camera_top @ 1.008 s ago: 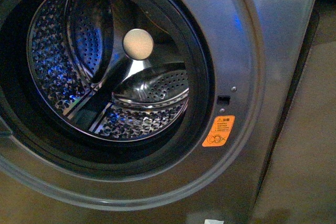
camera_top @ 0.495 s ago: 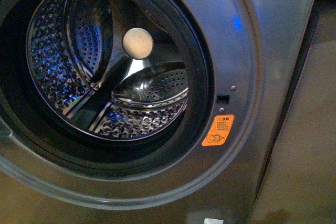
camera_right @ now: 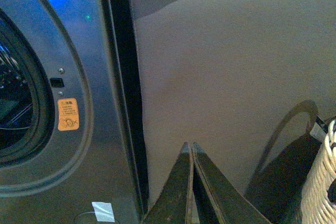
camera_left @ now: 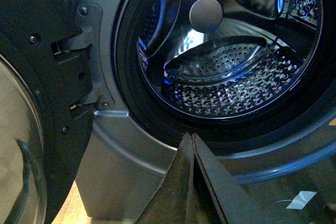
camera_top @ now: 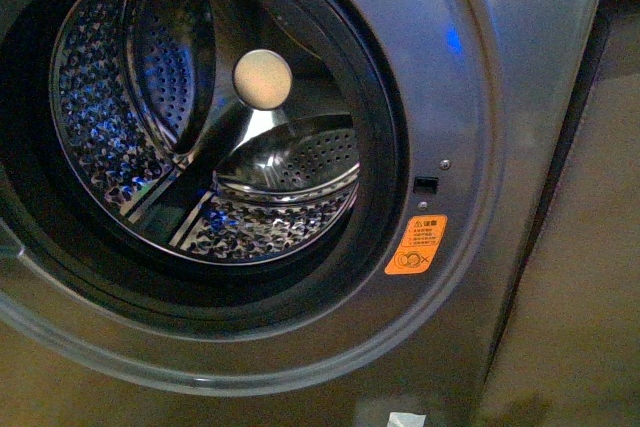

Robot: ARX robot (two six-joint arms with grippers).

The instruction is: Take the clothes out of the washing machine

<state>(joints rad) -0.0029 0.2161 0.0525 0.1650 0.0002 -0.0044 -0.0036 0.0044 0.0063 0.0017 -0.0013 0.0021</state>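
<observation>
The grey washing machine fills the front view, its black-rimmed porthole open onto a bare perforated steel drum. No clothes show in any view. Neither arm appears in the front view. In the left wrist view my left gripper is shut with nothing in it, held just outside the porthole's lower rim, pointing at the drum. My right gripper is also shut and empty, off to the side of the washing machine, facing a brownish panel. An orange sticker sits beside the porthole.
The glass door hangs swung open on its hinge at the porthole's side. A woven basket stands in front of the brownish panel, to the right of the right gripper. White tape sticks low on the machine's front.
The front view has drifted slightly, the machine shifting a few pixels upward in the picture. The drum looks the same.
</observation>
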